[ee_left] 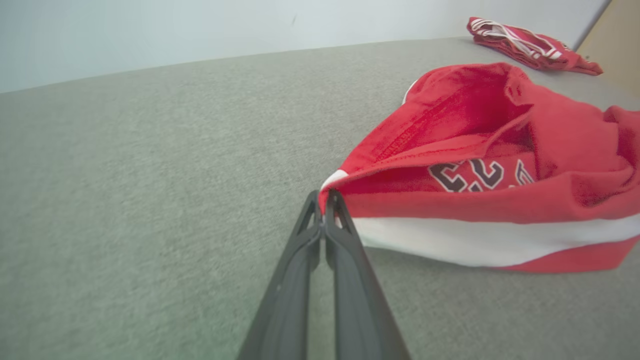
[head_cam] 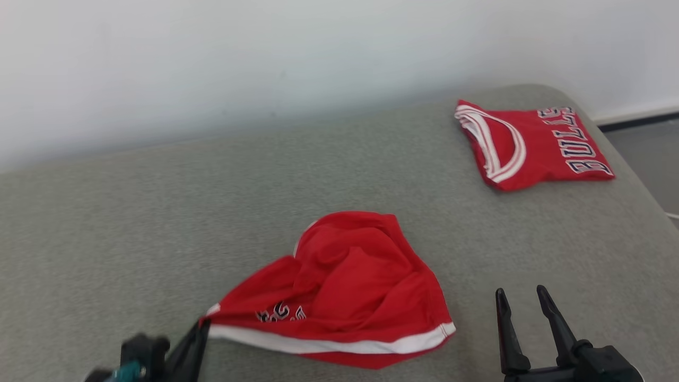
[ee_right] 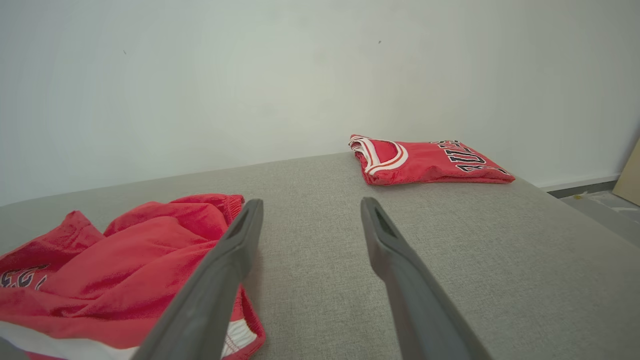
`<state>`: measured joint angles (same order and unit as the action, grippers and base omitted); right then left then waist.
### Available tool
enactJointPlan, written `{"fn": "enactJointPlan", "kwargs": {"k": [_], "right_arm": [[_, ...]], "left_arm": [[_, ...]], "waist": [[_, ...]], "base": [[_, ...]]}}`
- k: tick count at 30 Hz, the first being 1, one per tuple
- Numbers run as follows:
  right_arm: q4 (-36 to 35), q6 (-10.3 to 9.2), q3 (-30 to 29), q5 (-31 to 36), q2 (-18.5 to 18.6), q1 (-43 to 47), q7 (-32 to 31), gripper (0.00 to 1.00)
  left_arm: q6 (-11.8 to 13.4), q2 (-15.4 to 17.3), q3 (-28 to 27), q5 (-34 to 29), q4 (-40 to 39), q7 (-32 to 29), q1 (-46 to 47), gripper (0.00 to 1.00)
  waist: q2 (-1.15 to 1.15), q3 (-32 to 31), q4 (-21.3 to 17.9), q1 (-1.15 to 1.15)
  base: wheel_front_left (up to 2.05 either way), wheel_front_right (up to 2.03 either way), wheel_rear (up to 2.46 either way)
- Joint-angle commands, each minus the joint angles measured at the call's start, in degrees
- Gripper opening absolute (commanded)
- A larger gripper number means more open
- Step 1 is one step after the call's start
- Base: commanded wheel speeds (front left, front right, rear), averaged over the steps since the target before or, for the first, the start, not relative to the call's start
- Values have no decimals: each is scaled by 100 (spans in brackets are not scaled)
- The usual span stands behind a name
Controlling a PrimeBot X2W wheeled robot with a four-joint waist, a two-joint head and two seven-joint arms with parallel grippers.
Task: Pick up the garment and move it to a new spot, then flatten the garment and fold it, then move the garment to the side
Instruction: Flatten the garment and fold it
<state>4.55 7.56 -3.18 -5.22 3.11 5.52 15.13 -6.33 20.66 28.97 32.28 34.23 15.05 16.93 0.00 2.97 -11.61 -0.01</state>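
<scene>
The crumpled red garment (head_cam: 350,286) lies on the near middle of the grey fabric surface (head_cam: 159,212). The left end effector (head_cam: 204,324) is clamped together on the garment's white-banded corner, and the cloth spreads from its tips toward 2 o'clock. The right end effector (head_cam: 522,292) stands with its fingers apart and holds nothing, with the garment just beside it at 9 o'clock. A folded red jersey (head_cam: 530,146) rests well apart, at 1 o'clock from the garment.
</scene>
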Motion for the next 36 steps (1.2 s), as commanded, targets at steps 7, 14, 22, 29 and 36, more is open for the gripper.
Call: {"fn": "enactJointPlan", "kwargs": {"k": [7,14,22,29,36], "right_arm": [[93,-13,16,-80,5,77,-1,100],[173,-13,57,-143,95,117,-1,100],[133,-13,-73,-235,221,256,-1,100],[93,-13,-72,-279,233,304,-1,100],[67,-13,-74,-356,295,424,-1,100]], "left_arm": [[14,-143,-321,131,-198,16,-1065,0],[21,-419,-351,108,94,17,-1537,50],[104,-588,-1091,-215,-614,16,-1853,100],[167,-710,-2074,-879,-1689,16,-2237,100],[256,-920,-3034,-1813,-2780,16,-2706,100]], "waist": [[0,-402,605,1],[0,-537,680,1],[0,-723,832,1],[0,-855,898,1],[0,-1006,921,1]], "base": [[0,0,0],[0,0,0],[0,0,0],[0,0,0],[0,0,0]]}}
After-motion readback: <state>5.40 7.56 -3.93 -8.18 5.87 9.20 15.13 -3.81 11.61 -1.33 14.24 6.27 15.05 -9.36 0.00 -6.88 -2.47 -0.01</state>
